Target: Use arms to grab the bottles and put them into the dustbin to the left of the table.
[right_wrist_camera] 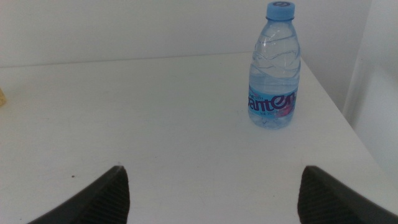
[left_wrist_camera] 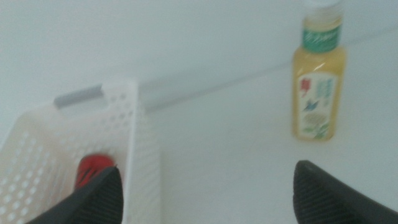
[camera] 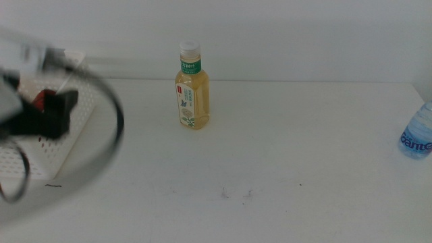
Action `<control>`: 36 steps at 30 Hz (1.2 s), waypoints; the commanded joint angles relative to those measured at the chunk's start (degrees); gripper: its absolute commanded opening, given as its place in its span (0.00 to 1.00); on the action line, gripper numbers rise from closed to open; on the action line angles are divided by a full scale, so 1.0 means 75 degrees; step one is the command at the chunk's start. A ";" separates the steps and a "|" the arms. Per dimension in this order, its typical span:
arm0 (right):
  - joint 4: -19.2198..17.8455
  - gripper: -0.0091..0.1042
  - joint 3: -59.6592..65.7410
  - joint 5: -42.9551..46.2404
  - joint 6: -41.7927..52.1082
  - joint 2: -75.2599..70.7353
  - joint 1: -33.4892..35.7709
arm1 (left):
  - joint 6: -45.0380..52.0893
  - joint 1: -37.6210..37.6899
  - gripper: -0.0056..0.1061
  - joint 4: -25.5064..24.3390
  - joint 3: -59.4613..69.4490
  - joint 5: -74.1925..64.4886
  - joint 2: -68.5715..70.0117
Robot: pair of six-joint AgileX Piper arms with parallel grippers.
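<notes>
1. Containers counted: three — one yellow tea bottle [camera: 193, 88], one clear water bottle [camera: 417, 133], one red soda can [left_wrist_camera: 92, 170].
2. The tea bottle stands upright on the white tabletop [camera: 270, 155], toward its far edge and left of centre in the middle view. White cap, green neck label, nothing touching it.
3. The water bottle stands upright near the tabletop's right edge, cut off by the frame in the middle view. The right wrist view shows it whole: blue cap, blue label, close to the tabletop's far right corner, well apart from the tea bottle.
4. The red can lies inside the dustbin [left_wrist_camera: 134, 124]; only part of it shows, behind the perforated wall and a dark jaw.
5. One dustbin — white, perforated sides, grey tab on the rim — at the left end of the tabletop.
6. Left pincer [camera: 50, 111]: blurred in the middle view, above the dustbin with a black cable [camera: 111, 108] looping around it. In the left wrist view its two jaws stand wide apart, with nothing between them.
7. Right pincer [right_wrist_camera: 211, 199]: out of the middle view. Its wrist view shows both jaws spread wide and empty, above bare tabletop, the water bottle ahead and untouched.
8. A few tiny dark marks [camera: 236, 194] on the tabletop near its front.
</notes>
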State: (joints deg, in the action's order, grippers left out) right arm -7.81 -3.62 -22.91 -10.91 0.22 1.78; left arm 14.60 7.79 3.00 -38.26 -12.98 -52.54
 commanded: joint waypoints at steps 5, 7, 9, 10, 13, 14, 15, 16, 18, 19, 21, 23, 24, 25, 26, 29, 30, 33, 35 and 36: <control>-0.0082 0.85 0.0028 0.0058 0.0051 -0.0029 -0.0040 | -0.0935 0.0886 0.89 0.0201 0.3750 0.5555 0.0630; -0.0082 0.85 0.0028 0.0058 0.0051 -0.0029 -0.0040 | -0.1219 0.1098 0.89 0.0201 0.4777 0.7375 0.0186; -0.0082 0.85 0.0028 0.0058 0.0051 -0.0029 -0.0040 | -0.1231 0.1163 0.89 0.0201 0.5101 0.8269 -0.0474; -0.0082 0.85 0.0028 0.0058 0.0051 -0.0029 -0.0040 | -0.1231 0.1163 0.89 0.0201 0.5101 0.8497 -0.0856; -0.0082 0.85 0.0028 0.0058 0.0051 -0.0029 -0.0040 | -0.1345 0.1163 0.89 0.0011 0.5101 0.9139 -0.1940; -0.0082 0.85 0.0028 0.0058 0.0051 -0.0029 -0.0040 | -0.1412 0.1163 0.89 -0.0104 0.5101 0.9437 -0.2247; -0.0082 0.85 0.0028 0.0058 0.0051 -0.0029 -0.0040 | -0.1435 0.1163 0.89 -0.0190 0.5019 0.9720 -0.2618; -0.0082 0.85 0.0028 0.0058 0.0051 -0.0029 -0.0040 | -0.1474 0.1163 0.89 -0.0311 0.4874 0.9927 -0.2987; -0.0082 0.85 0.0028 0.0058 0.0051 -0.0029 -0.0040 | -0.1699 0.1163 0.89 -0.0530 0.4487 1.0099 -0.3717; -0.0082 0.85 0.0028 0.0058 0.0051 -0.0029 -0.0040 | -0.1827 0.1163 0.89 -0.0707 0.4214 1.0099 -0.4078; -0.0082 0.85 0.0028 0.0058 0.0051 -0.0029 -0.0040 | -0.2051 0.1163 0.89 -0.1056 0.3691 1.0099 -0.4697; -0.0082 0.85 0.0028 0.0058 0.0051 -0.0029 -0.0040 | -0.2189 0.1163 0.89 -0.1469 0.3168 1.0099 -0.5259; -0.0082 0.85 0.0028 0.0058 0.0051 -0.0029 -0.0040 | -0.2290 0.1163 0.89 -0.1676 0.2828 1.0099 -0.5552; -0.0082 0.85 0.0028 0.0058 0.0051 -0.0029 -0.0040 | -0.2413 0.1163 0.89 -0.1800 0.2546 1.0099 -0.5828; -0.0082 0.85 0.0028 0.0058 0.0051 -0.0029 -0.0040 | -0.2492 0.1163 0.89 -0.1861 0.2329 1.0099 -0.6042; -0.0082 0.85 0.0028 0.0058 0.0051 -0.0029 -0.0040 | -0.2619 0.1163 0.89 -0.1977 0.1597 1.0099 -0.6746; -0.0082 0.85 0.0028 0.0058 0.0051 -0.0029 -0.0040 | -0.2672 0.1163 0.89 -0.1993 0.1358 1.0099 -0.6945; -0.0082 0.85 0.0028 0.0058 0.0051 -0.0029 -0.0040 | -0.2795 0.1163 0.89 -0.1999 0.0650 1.0004 -0.7445; -0.0082 0.85 0.0028 0.0058 0.0051 -0.0029 -0.0040 | -0.2795 0.1163 0.89 -0.2019 0.0250 0.9993 -0.7744; -0.0082 0.85 0.0028 0.0058 0.0051 -0.0029 -0.0040 | -0.2818 0.1163 0.89 -0.2052 0.0040 0.9993 -0.7901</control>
State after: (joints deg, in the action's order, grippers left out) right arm -7.81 -3.62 -22.91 -10.91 0.22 1.78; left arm -5.41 16.13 -11.92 -35.89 61.66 -110.32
